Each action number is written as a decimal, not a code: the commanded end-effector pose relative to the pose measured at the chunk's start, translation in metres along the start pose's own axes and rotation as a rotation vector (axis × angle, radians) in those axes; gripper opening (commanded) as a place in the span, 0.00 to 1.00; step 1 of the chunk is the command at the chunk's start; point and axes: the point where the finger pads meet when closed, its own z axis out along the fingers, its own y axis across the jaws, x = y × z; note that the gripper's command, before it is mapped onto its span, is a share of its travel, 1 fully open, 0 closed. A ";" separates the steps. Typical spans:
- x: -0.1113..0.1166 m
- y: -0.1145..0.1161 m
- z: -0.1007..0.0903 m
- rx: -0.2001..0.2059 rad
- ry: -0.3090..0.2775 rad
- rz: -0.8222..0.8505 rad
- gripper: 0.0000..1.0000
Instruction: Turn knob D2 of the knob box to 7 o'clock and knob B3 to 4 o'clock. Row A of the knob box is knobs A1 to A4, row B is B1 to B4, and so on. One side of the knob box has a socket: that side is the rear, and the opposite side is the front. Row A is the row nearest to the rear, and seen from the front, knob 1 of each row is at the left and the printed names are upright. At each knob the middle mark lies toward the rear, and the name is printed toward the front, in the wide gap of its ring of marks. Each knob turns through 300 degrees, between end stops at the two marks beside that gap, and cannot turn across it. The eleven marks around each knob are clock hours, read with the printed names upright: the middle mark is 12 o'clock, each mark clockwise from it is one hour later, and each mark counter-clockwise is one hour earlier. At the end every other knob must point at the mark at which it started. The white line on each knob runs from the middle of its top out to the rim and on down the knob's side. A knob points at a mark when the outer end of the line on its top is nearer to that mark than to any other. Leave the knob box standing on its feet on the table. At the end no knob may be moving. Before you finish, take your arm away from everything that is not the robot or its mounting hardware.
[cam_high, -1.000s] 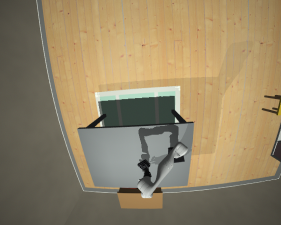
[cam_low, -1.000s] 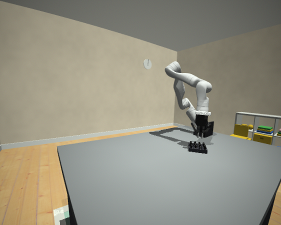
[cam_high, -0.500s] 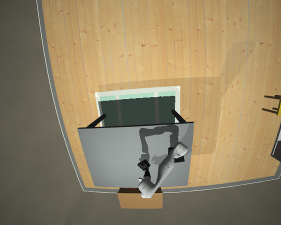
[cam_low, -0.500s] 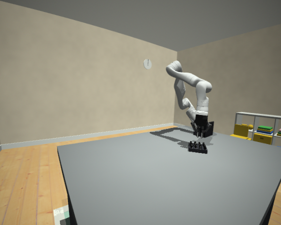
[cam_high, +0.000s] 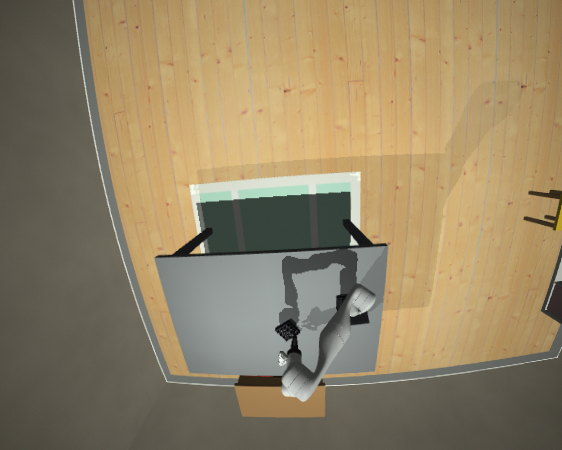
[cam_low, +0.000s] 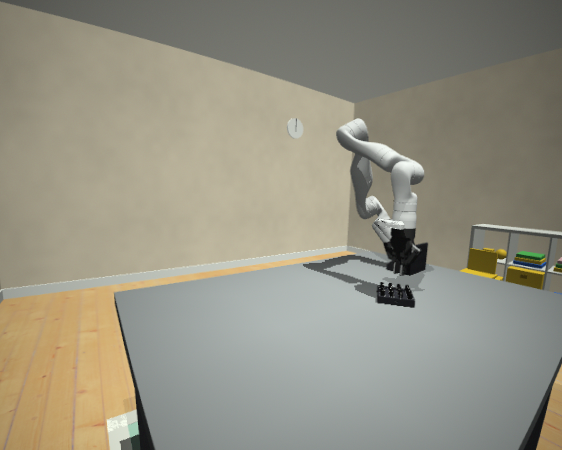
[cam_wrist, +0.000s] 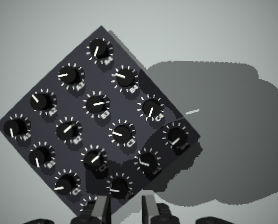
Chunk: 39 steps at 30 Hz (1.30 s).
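The black knob box (cam_high: 282, 327) (cam_low: 396, 301) (cam_wrist: 69, 103) stands on the table, turned about 45 degrees in the wrist view with row A at the upper left. Knob B3 (cam_wrist: 95, 104) has its line pointing right, between 2 and 3 o'clock. Knob D2 (cam_wrist: 119, 185), in shadow, has its line pointing left, between about 10 and 11 o'clock. My gripper (cam_low: 398, 270) (cam_wrist: 126, 210) is open by a narrow gap and empty. It is above the table beside the box, near the D1–D2 end of row D in the wrist view. Knob D1 is partly hidden by a finger.
The grey table (cam_high: 225, 310) (cam_low: 300, 350) carries the box and the arm's black base (cam_high: 360, 318) (cam_low: 417, 261). Neighbouring knobs C2 (cam_wrist: 93, 158) and D3 (cam_wrist: 147, 161) stand close to D2. The arm's shadow falls across row D and the table at the right of the wrist view.
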 end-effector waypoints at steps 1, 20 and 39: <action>0.000 -0.002 -0.005 0.003 0.014 0.080 0.19; 0.001 -0.004 -0.014 0.016 0.012 0.691 0.19; 0.003 -0.005 -0.018 0.024 0.010 0.895 0.19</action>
